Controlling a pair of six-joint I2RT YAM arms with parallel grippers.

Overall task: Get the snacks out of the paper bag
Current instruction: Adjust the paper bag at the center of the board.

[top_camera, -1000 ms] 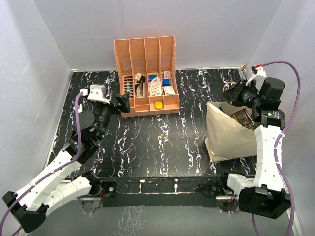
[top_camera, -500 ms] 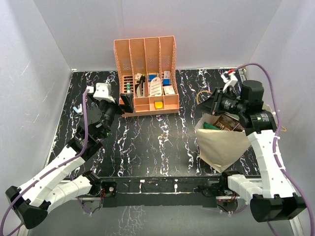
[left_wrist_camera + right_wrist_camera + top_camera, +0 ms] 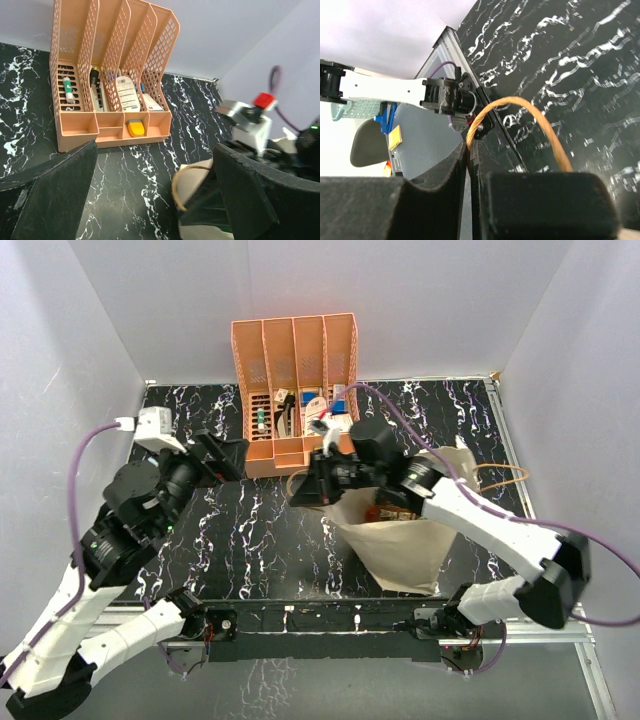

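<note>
While the right gripper (image 3: 471,160) is clamped on the cord handle (image 3: 530,112) of the paper bag (image 3: 400,545), the step looks like bag positioning, with snacks (image 3: 392,510) inside. Left gripper (image 3: 228,454) hangs with jaws wide apart near the organizer (image 3: 296,390). Next probably needs the left reaching into a steady mouth. Bag sits centre-right, mouth facing up and far-left, long axis roughly near-to-far.

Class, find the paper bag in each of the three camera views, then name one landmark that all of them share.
Top external: paper bag right of centre, mouth open.
Left wrist: bottom centre, partly hidden by the dark right arm.
Right wrist: only its cord handle, mid-picture, pinched in the right gripper.
Shared landmark: the black marbled table.
</note>
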